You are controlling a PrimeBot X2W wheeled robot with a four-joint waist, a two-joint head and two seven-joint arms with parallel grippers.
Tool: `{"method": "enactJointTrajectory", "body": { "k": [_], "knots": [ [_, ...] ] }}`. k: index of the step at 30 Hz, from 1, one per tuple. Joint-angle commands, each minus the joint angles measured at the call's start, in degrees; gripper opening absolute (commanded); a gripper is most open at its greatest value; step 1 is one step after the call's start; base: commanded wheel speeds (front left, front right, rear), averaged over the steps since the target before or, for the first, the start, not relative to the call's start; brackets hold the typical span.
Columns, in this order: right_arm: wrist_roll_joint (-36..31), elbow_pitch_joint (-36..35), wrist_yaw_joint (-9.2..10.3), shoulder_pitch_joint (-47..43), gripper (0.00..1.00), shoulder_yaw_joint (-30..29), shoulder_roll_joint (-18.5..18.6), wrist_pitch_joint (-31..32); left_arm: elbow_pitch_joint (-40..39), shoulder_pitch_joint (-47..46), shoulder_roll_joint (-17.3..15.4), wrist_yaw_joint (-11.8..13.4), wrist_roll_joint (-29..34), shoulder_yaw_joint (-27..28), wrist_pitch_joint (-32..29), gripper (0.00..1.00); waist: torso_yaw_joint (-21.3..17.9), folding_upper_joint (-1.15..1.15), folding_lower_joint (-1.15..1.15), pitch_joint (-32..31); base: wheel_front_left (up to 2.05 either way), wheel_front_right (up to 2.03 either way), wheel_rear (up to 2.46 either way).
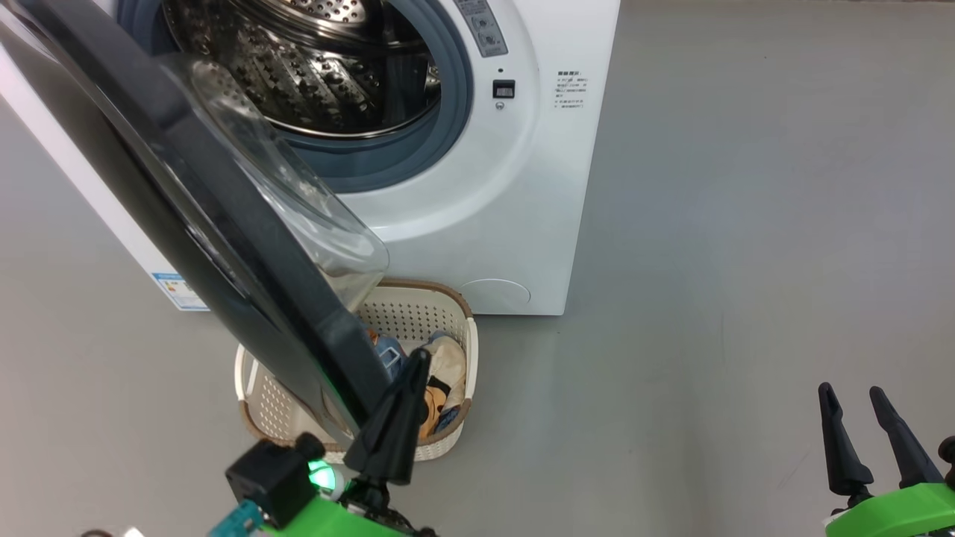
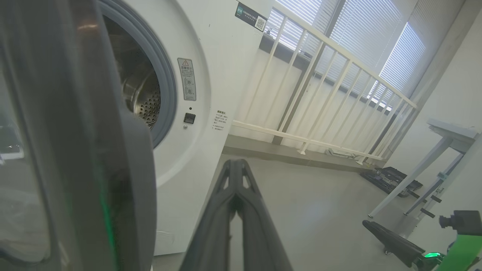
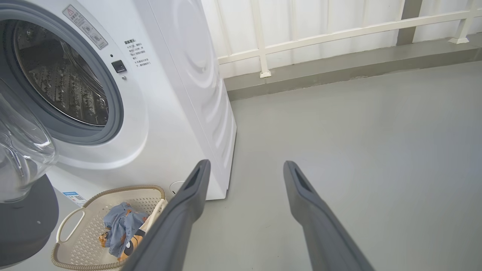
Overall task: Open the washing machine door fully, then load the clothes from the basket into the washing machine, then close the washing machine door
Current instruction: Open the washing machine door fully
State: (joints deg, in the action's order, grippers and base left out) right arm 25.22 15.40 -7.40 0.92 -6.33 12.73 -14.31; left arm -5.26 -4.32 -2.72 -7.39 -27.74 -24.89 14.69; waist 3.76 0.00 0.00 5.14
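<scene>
Black-rimmed washing machine door (image 1: 224, 224) stands swung wide just beside the left gripper (image 1: 419, 356) — fingers pinched together, empty; the right gripper (image 1: 849, 389) is spread, empty. The 2 clothes (image 1: 446, 365) lie in the basket (image 1: 415, 312) beyond the left tips — loading and closing remain.

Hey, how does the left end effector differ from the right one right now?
The left end effector has its fingers pressed together; the right end effector has them spread apart. The left one sits by the edge of the washing machine door, near the basket; the right one hangs above bare floor, away from both. Both have long dark fingers and hold nothing.
</scene>
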Motion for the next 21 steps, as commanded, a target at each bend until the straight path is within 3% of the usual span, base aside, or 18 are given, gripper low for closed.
{"method": "enactJointTrajectory", "body": {
  "k": [1, 21],
  "knots": [
    [-0.5, -1.6, -0.09, -0.2, 1.0, 0.9, 0.9, -0.7, -0.2, -2.9, -0.2, -0.1, -1.0, 2.2, 0.3, 0.0, 0.1, 0.0, 0.0, 0.1, 0.0, 0.0, 0.0],
    [-0.7, -2.2, -0.09, 0.1, 1.0, 0.5, 0.9, -0.7, 8.0, -6.4, -0.2, -0.1, -6.2, 5.8, 0.3, 0.0, 0.8, 0.0, 0.0, 0.4, 0.0, 0.0, 0.0]
  ]
}}
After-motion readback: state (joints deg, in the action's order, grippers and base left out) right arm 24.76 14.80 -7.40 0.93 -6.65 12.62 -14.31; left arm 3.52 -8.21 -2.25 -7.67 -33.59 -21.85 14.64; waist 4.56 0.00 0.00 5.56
